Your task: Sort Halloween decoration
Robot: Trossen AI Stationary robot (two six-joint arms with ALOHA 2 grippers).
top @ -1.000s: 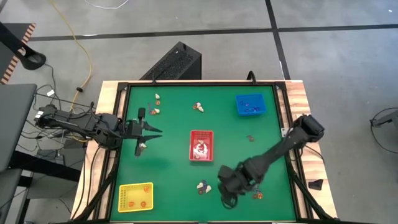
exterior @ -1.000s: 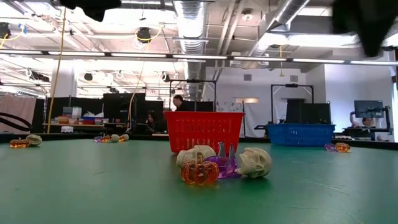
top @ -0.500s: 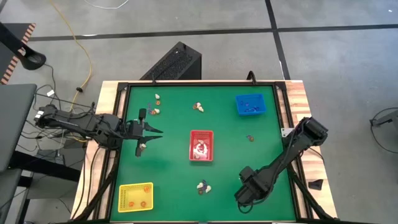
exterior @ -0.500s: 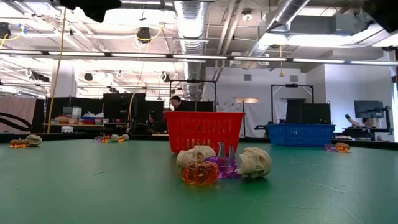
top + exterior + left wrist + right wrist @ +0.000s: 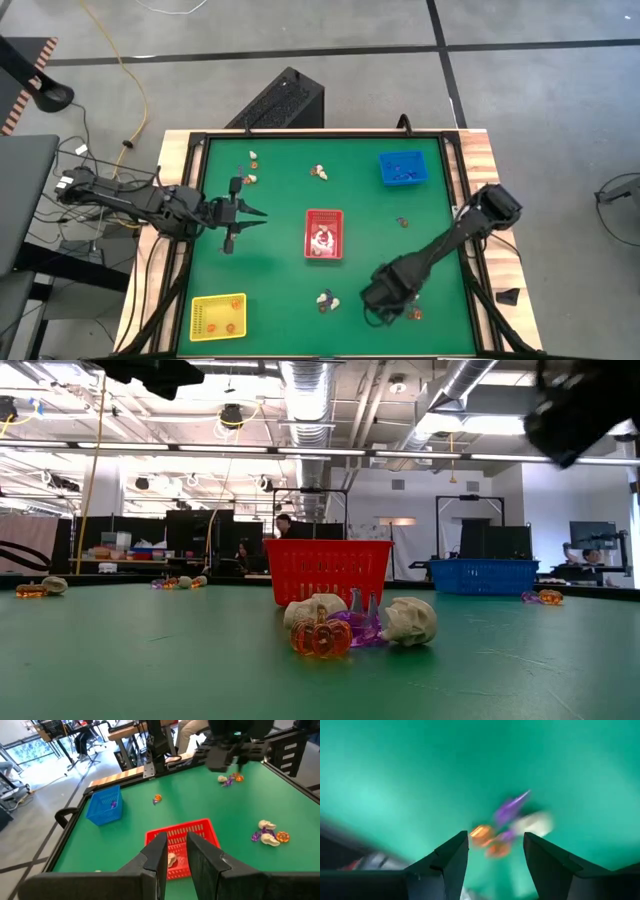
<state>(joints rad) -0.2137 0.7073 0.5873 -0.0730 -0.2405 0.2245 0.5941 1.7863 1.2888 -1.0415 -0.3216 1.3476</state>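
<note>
The Halloween decoration lies on the green table in small heaps of white, orange and purple trinkets. One heap [image 5: 327, 299] lies near the front edge, and it shows up close in the low view [image 5: 360, 625]. Another heap [image 5: 413, 313] lies to its right. My right gripper [image 5: 385, 298] hangs open above that heap, pointing steeply down. In its wrist view the blurred trinkets [image 5: 507, 827] show just beyond its fingertips [image 5: 495, 852]. My left gripper [image 5: 258, 214] hovers at the table's left and points level toward the red tray [image 5: 200, 827]. A narrow gap with nothing in it separates its fingers [image 5: 176, 845].
The red tray [image 5: 323, 233] stands mid-table with trinkets inside. A blue tray [image 5: 403, 168] stands at the far right and a yellow tray [image 5: 218, 316] at the near left. More trinkets lie at the far left [image 5: 248, 170], the far middle [image 5: 320, 172] and right of centre [image 5: 403, 222].
My right gripper swung toward the table's right edge and then back toward the left. It has come down closer to the table and has turned about its wrist, staying open. None of the trinkets has moved.
</note>
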